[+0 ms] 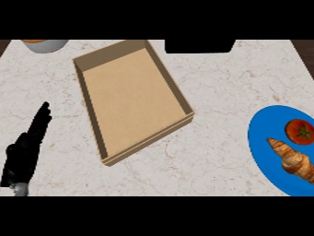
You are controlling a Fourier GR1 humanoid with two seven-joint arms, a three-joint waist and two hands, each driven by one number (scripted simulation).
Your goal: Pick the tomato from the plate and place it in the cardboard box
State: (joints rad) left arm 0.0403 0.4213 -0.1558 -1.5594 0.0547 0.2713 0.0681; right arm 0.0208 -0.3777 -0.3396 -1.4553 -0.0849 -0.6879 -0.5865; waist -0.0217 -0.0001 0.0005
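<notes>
Head view, kitchen counter (241, 78): the open-topped cardboard box (133, 99) lies at the middle, and we place everything by it. Right of the box and nearer us sits the blue plate (264, 133), carrying the tomato (300, 131), with a croissant (295, 161) just beside it on the near side. Left of the box and nearer us, the left hand (25, 150) rests with fingers straight, holding nothing; the right hand just shows at the right edge of the view. The tomato is not yet picked. We judge the right hand should make the reach, coming down on the tomato from the side away from the croissant, curling round it, lifting clear of the box's wall and letting go low inside.
</notes>
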